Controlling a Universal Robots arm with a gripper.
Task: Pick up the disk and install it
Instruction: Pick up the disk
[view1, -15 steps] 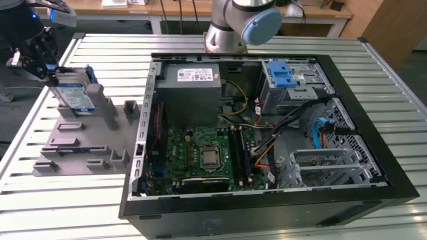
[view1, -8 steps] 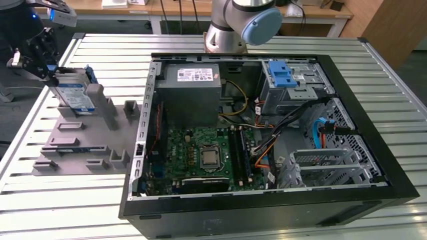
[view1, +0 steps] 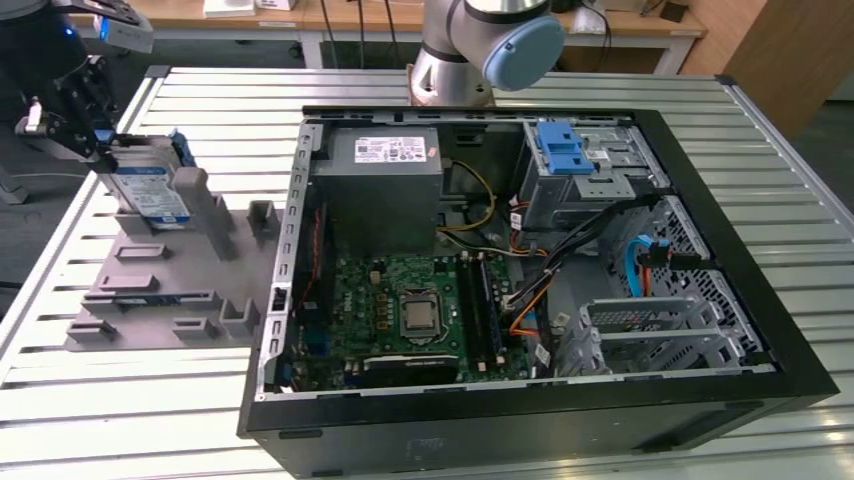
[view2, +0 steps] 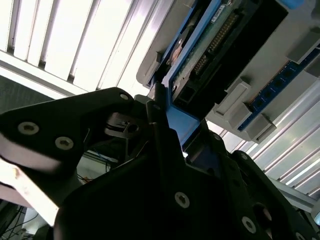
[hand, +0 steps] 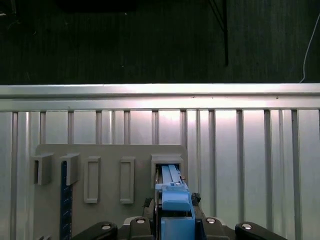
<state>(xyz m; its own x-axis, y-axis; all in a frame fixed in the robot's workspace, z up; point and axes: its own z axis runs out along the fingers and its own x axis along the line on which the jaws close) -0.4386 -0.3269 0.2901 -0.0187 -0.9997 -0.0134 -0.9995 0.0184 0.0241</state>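
Observation:
The disk (view1: 150, 190) stands on edge in a slot at the far end of a grey holder block (view1: 174, 290), at the exterior view's left. Its blue-and-white label and blue side rails show. My gripper (view1: 96, 140) comes down onto its upper edge and is shut on it. In the first wrist view the disk's blue rail (hand: 172, 192) sits clamped in the gripper (hand: 176, 220), above the holder's slot (hand: 167, 162). The second wrist view shows the disk's underside and connector (view2: 210, 45) just past the gripper (view2: 160, 115).
An open black computer case (view1: 787, 330) lies flat at the exterior view's right, with a motherboard (view1: 414, 310), a grey power supply (view1: 387, 165) and a metal drive bay with a blue latch (view1: 567, 150). The arm's base (view1: 467, 50) stands behind it. The slatted metal table (view1: 134, 400) carries everything.

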